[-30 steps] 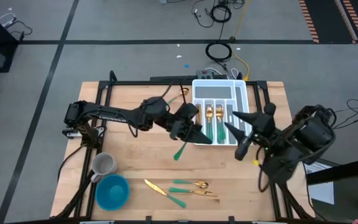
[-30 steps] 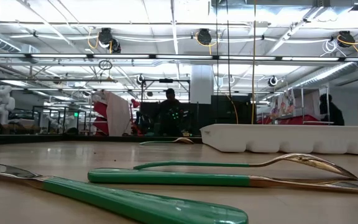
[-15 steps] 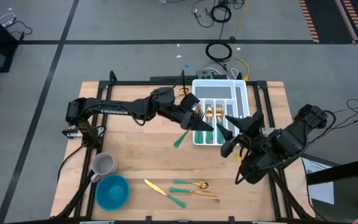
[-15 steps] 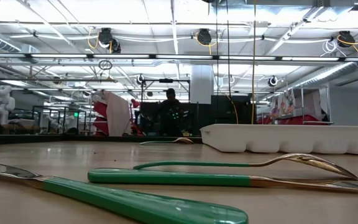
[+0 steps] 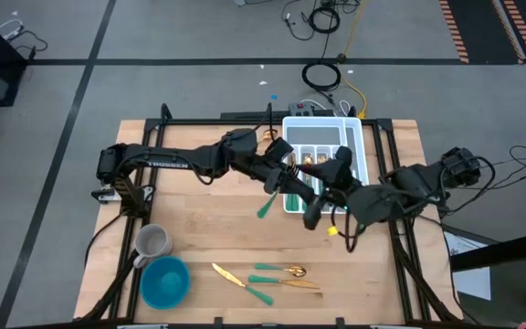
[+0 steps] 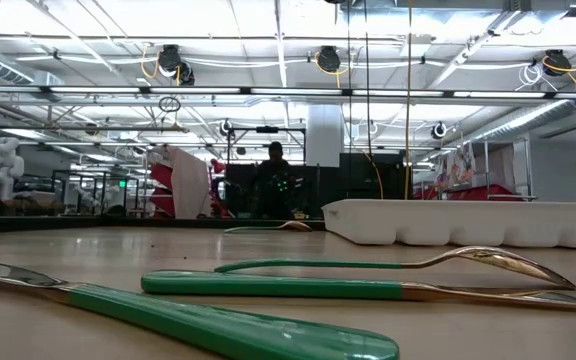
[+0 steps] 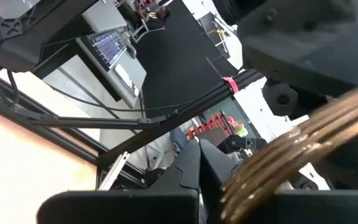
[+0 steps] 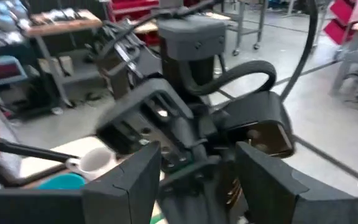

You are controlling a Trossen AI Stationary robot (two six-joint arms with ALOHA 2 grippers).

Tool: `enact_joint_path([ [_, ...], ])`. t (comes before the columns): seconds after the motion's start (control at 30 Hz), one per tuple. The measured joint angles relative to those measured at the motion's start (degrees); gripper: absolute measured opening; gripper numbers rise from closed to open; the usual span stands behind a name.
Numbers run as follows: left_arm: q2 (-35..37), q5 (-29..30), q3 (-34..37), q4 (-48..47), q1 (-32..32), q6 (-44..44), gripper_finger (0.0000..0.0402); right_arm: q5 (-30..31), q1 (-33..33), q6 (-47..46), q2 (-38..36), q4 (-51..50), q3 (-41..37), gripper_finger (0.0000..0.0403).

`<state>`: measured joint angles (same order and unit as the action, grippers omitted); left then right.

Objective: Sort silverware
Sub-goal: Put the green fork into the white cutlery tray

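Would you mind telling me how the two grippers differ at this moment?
The left gripper is shut on a teal-handled fork, held in the air; the right gripper is open and empty. The left reaches in from the table's left, the right from its right. Both hover at the white tray.

Both claws, left [image 5: 286, 176] and right [image 5: 322, 187], crowd the tray's [image 5: 358, 137] front; bare surface [image 5: 199, 219] lies left of it.

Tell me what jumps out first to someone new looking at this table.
Mid-table, the left gripper holds a teal-handled utensil at the edge of the white tray, with the open right gripper close beside it. Near the front edge lie three more gold-and-teal pieces, with a blue bowl and grey mug at the left.
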<state>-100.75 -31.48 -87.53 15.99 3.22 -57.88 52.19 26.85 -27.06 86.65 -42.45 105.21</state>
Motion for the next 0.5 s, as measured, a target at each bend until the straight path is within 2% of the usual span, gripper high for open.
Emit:
enact_joint_path([
  [0.2,0.0,-0.11,0.0,0.86,0.0,0.37,0.0,4.34,-0.26,1.34,0.02,-4.44,-0.02,0.0196],
  [0.5,0.0,-0.69,0.0,3.41,0.02,-0.05,0.0,4.69,-0.33,3.96,0.02,-5.99,0.0,0.0196],
])
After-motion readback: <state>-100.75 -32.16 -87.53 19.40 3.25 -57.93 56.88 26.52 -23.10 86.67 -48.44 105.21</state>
